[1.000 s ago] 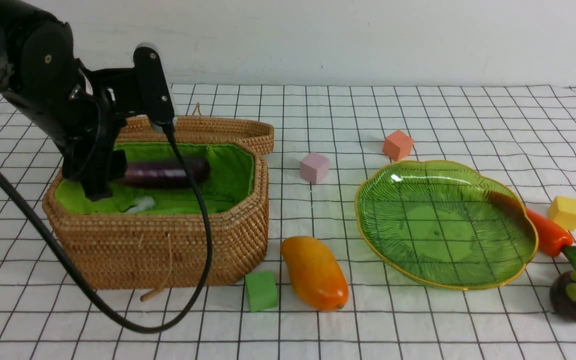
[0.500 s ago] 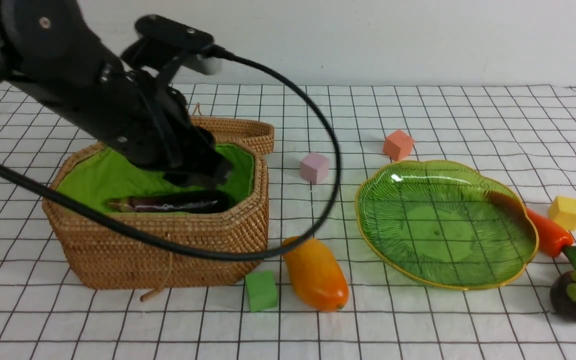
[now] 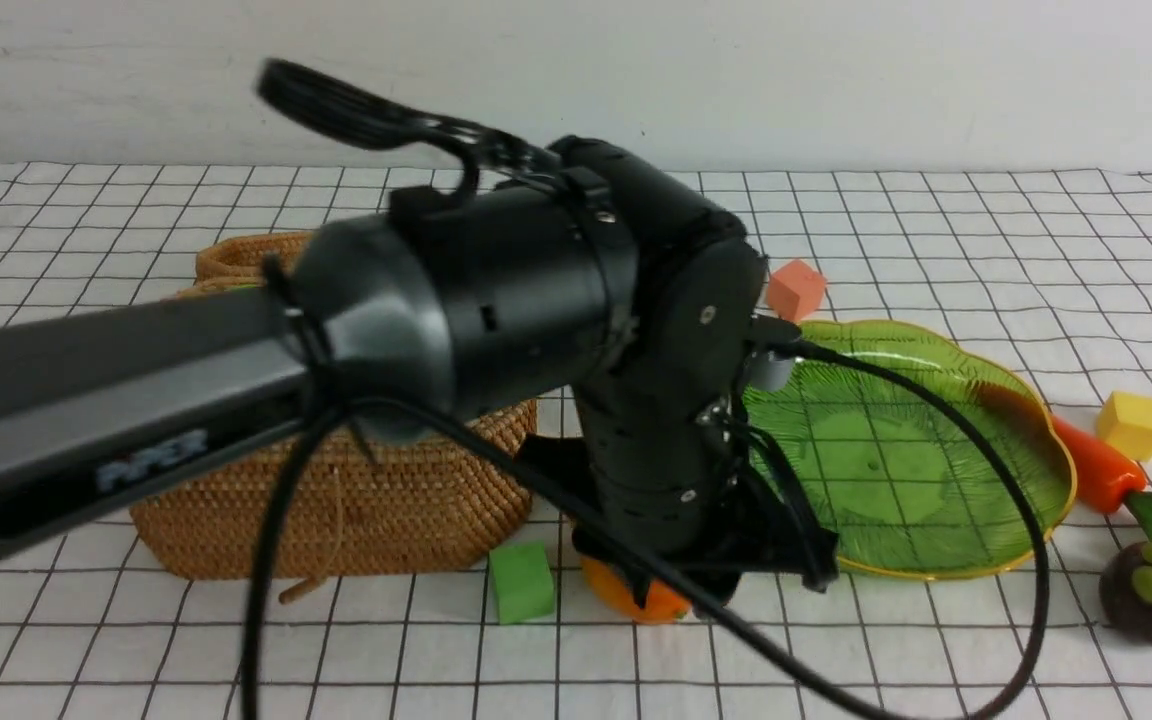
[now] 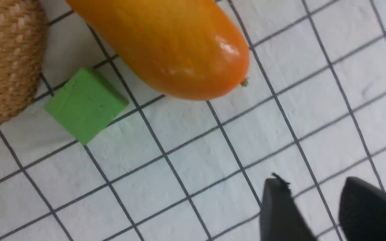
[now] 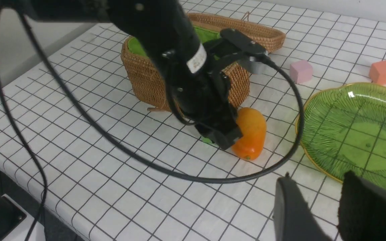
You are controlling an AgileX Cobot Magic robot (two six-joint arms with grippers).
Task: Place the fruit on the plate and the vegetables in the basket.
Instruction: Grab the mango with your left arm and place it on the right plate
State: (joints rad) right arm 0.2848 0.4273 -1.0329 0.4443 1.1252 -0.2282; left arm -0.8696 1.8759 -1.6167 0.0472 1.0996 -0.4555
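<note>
1. Orange-yellow mango (image 4: 166, 43) lies on the checked surface (image 4: 196, 167), between basket (image 3: 386, 510) and plate (image 3: 886, 450). Green cube (image 4: 85, 103) sits just left of it. Long axis runs near to far.
2. Left claw (image 4: 313, 214): fingers spread, empty, just beside the mango's near end, not astride it.
3. Right claw (image 5: 317, 207): parted, empty, well apart from the mango, so the left one is nearer.
4. Likely need: shift over the mango's middle and close across its width.

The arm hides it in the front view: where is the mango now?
In the right wrist view the mango lies on the cloth between the basket and the green plate, nearer the basket, a green cube beside it.
</note>
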